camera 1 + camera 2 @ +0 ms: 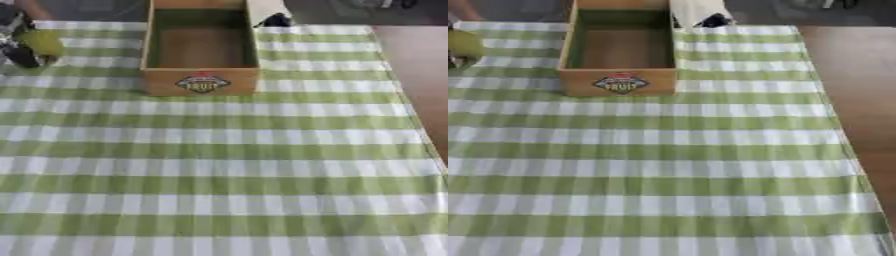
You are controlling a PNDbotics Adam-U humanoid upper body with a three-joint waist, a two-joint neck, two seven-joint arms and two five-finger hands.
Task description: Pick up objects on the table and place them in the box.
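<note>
Green-checked tablecloth (219, 165) carries an empty box (200, 82) at far centre; left hand (19, 50), far left, apparently curled round a yellow-green object (42, 42); the near wall could be clipped during transfer.

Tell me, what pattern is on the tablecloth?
Green and white checks on the tablecloth, shown best in the left eye view.

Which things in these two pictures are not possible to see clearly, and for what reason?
- Left hand, left eye view: cut by the left edge; whether it grips the yellow-green object is unclear.
- Dark thing to the right of the box: too small to identify.
- Box logo: blurred.
- Right hand: in neither view.
</note>
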